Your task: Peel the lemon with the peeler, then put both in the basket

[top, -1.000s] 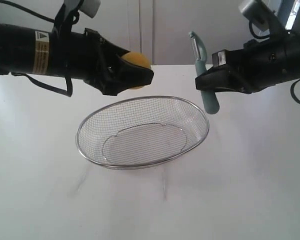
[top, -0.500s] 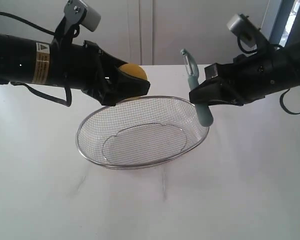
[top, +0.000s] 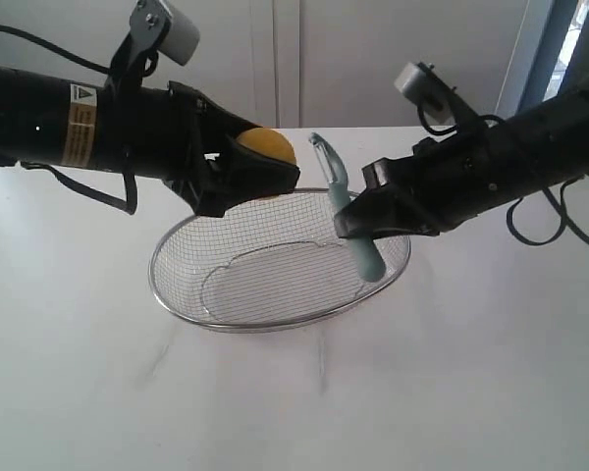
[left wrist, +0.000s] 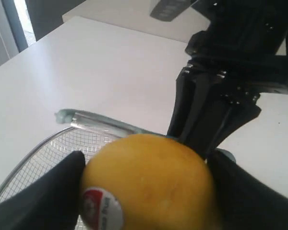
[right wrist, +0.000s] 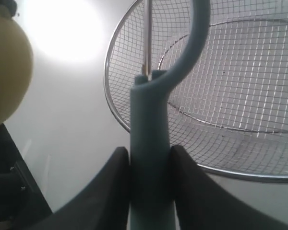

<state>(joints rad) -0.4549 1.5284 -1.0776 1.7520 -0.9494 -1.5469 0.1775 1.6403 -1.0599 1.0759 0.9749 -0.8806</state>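
Slippage is the main risk. The lemon (top: 267, 149) is clamped in the left gripper (top: 275, 169) above the far rim of the basket (top: 153, 270). The peeler (top: 366, 257) is pinched by its handle in the right gripper (right wrist: 149, 160), over the basket's right side. Under off-centre blade pressure, the lemon could be rolled free or the handle twisted.

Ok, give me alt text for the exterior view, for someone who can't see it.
The left gripper holds a yellow lemon and the right gripper holds a teal peeler, blade end up, near it, both above a wire mesh basket on a white table.
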